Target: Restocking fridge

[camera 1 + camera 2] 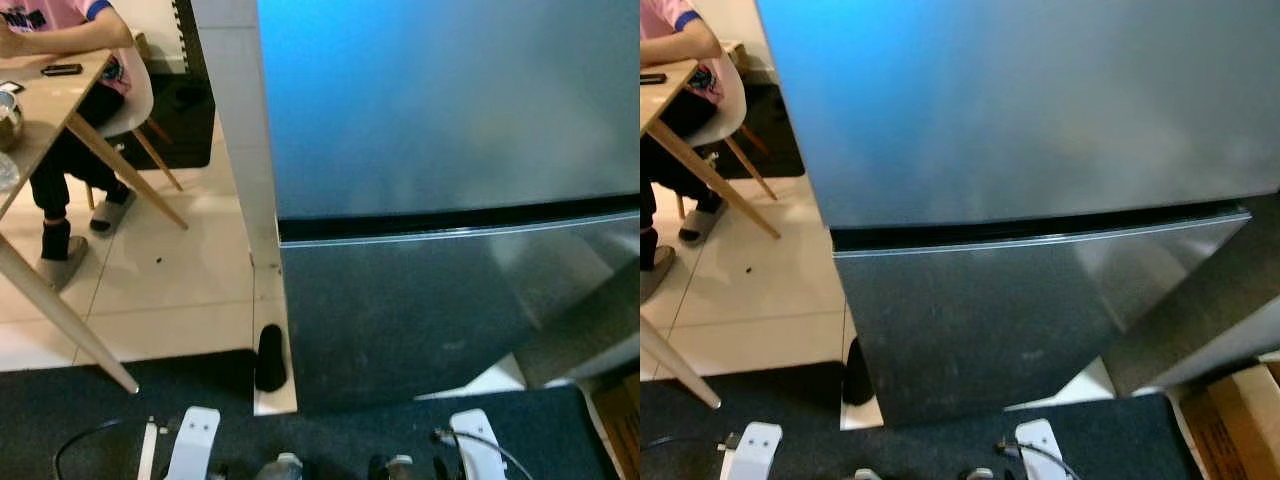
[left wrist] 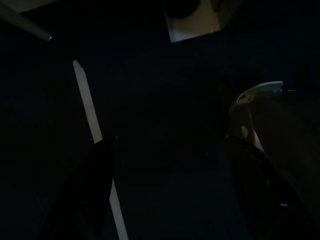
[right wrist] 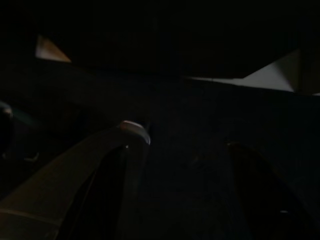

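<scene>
I'm standing close in front of the fridge [image 1: 450, 100], which is the thing this job is about. Both its doors are shut: the upper door takes up the top of my head view with a blue sheen, and a dark gap [image 1: 460, 222] runs across between it and the lower door [image 1: 400, 320]. The fridge stands at the far edge of a dark mat [image 1: 80, 410], with the mat running right up to the lower door.

A white post [image 1: 240, 130] rises along the fridge's left side, and a small black object [image 1: 270, 358] sits at the foot of that post, where the tiled floor [image 1: 190, 280] meets the mat.

Off to my left a person [image 1: 70, 40] in a pink top sits on a white chair [image 1: 135, 100] at a wooden table [image 1: 45, 110]. A phone [image 1: 62, 69] lies near the table's far edge. At the right a cardboard box [image 1: 1230, 420] sits by the mat's corner.

Both arms hang low. In the dim left wrist view the left gripper [image 2: 167, 185] has its two black fingers spread apart over the mat, nothing between them. The right gripper [image 3: 177, 190] looks the same in its own dark view: fingers apart, holding nothing, above the mat.
</scene>
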`<state>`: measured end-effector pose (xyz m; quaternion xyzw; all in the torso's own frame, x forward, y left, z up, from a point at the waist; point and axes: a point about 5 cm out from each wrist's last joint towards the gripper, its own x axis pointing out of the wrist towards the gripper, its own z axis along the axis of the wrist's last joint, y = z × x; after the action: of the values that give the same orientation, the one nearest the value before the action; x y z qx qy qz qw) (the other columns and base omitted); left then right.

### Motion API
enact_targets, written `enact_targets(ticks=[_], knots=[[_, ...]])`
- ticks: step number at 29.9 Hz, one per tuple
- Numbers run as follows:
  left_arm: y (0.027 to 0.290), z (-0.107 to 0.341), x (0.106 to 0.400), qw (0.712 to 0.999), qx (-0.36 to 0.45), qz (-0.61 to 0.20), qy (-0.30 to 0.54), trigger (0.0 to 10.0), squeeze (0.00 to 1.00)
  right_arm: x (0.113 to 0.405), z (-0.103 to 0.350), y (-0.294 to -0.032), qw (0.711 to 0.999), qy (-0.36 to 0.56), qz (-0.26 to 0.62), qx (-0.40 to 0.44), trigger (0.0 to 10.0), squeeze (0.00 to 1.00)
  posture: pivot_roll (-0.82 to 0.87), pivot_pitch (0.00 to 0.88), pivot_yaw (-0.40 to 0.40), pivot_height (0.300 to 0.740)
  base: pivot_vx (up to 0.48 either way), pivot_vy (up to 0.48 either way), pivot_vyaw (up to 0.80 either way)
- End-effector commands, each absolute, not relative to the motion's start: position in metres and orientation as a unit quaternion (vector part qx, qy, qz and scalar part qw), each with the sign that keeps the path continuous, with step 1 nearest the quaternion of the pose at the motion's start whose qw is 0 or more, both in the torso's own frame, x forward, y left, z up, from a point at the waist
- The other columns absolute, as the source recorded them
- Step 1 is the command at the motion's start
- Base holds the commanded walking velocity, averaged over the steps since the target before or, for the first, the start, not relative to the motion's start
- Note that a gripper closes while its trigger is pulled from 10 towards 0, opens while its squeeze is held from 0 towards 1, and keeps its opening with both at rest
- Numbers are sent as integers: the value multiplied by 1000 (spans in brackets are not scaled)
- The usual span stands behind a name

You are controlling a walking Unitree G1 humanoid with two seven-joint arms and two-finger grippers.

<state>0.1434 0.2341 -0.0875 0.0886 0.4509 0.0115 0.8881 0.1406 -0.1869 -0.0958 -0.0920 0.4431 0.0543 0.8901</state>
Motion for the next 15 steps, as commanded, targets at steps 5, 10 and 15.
enact_targets(ticks=[5, 10, 15], knots=[[234, -92, 132, 880, 89, 9, 467, 10000, 0, 129, -100, -190, 881, 462, 48, -89, 10000, 0, -55, 119, -41, 723, -441, 0, 0], [235, -92, 132, 880, 89, 10, 466, 10000, 0, 128, -100, -189, 880, 463, 48, -89, 10000, 0, -55, 119, -39, 723, -385, 0, 0], [236, -92, 132, 880, 89, 13, 467, 10000, 0, 128, -101, -189, 880, 464, 48, -89, 10000, 0, -55, 117, -37, 723, 0, 0, 0]])
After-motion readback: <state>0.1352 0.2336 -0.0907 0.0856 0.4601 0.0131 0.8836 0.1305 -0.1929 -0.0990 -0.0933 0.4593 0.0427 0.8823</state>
